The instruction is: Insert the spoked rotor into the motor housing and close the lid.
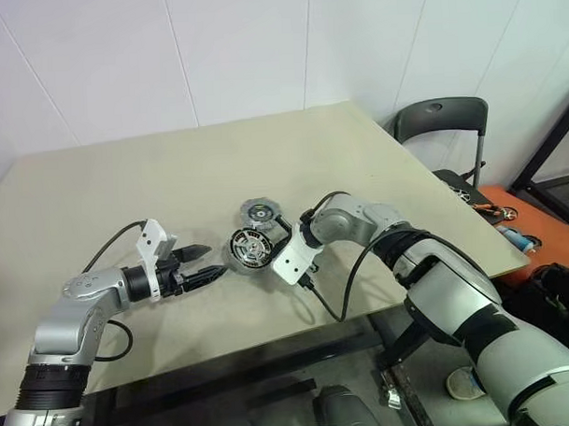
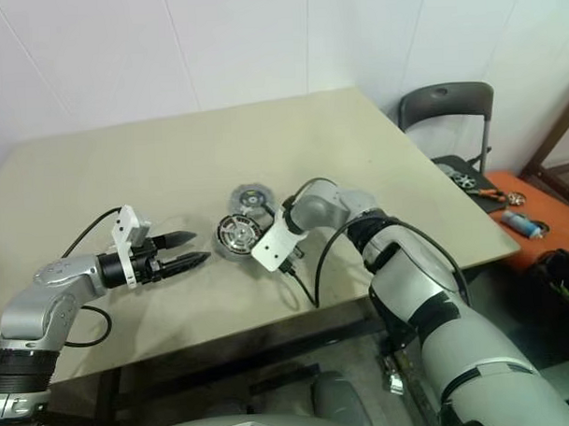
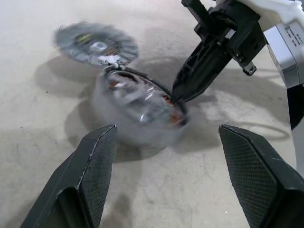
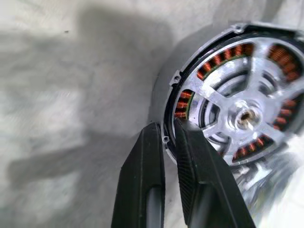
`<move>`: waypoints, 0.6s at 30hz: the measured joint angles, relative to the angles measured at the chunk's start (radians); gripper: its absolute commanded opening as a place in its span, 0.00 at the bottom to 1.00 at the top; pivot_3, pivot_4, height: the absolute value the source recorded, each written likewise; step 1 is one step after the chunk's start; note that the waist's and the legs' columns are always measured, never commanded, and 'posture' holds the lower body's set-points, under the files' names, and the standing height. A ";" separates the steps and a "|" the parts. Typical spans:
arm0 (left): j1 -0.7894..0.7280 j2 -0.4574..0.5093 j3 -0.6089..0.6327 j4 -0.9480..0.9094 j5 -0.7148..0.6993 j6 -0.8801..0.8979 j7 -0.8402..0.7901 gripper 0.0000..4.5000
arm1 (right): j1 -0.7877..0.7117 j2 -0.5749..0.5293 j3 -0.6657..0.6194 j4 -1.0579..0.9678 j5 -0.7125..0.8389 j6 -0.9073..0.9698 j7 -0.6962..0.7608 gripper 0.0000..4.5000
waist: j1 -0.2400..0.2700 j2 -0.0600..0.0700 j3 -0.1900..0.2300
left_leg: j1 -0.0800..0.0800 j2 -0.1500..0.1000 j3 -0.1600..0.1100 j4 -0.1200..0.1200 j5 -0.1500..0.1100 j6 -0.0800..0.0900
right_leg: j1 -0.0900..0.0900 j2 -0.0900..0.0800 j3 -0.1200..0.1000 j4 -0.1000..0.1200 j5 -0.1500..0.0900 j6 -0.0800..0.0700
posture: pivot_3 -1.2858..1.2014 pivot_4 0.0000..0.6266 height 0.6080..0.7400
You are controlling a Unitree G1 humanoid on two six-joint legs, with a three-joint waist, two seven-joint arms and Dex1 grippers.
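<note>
1. Motor housing sits mid-table with the spoked rotor already inside its copper winding ring.
2. Right gripper is pinched shut on the housing's rim, one finger inside, one outside.
3. Left gripper, wide open and empty, points at the housing from just beside it.
4. Lid is swung open above the table, touching the housing's far side; the right arm is nearer.

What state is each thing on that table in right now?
Motor housing: uncovered, tilted, spoked rotor already inside.
Lid: open on its hinge, held above the table just behind the housing.
Left end effector: open, holding nothing, facing the housing.
Right end effector: pinched on the housing's rim.
</note>
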 measured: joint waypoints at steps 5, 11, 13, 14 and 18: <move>-0.013 -0.007 -0.006 0.004 0.000 0.000 0.002 0.81 | 0.003 0.002 -0.018 -0.068 0.073 0.092 0.172 0.02 | 0.003 0.000 0.000 | -0.001 0.000 -0.001 0.000 0.000 0.000 | 0.000 0.000 0.000 -0.001 0.001 0.002 | 0.52 0.00 1.00; -0.022 -0.023 -0.010 0.016 0.002 -0.001 0.008 0.81 | 0.057 -0.080 -0.056 -0.332 0.232 0.378 0.531 0.02 | 0.011 0.000 0.000 | -0.002 0.000 -0.001 0.000 0.000 0.000 | -0.001 -0.001 -0.001 -0.001 0.000 0.003 | 0.52 0.00 1.00; -0.029 -0.028 -0.016 0.018 0.002 -0.002 0.008 0.81 | 0.080 -0.124 -0.072 -0.427 0.276 0.513 0.639 0.02 | 0.021 0.001 0.000 | -0.002 0.000 -0.001 0.000 0.000 0.000 | -0.001 -0.001 -0.001 -0.001 0.000 0.003 | 0.52 0.00 1.00; -0.035 -0.033 -0.024 0.022 0.003 -0.003 0.008 0.81 | 0.096 -0.151 -0.085 -0.485 0.301 0.605 0.697 0.02 | 0.026 0.001 0.000 | -0.002 0.000 -0.001 0.000 0.000 0.000 | -0.001 -0.001 -0.001 -0.001 -0.001 0.005 | 0.52 0.00 1.00; -0.055 -0.041 -0.045 0.047 0.010 -0.003 0.006 0.81 | 0.114 -0.194 -0.089 -0.573 0.339 0.809 0.770 0.02 | 0.030 0.001 0.000 | -0.002 0.000 -0.001 0.001 0.000 0.000 | -0.001 0.000 -0.001 -0.001 -0.002 0.006 | 0.52 0.00 1.00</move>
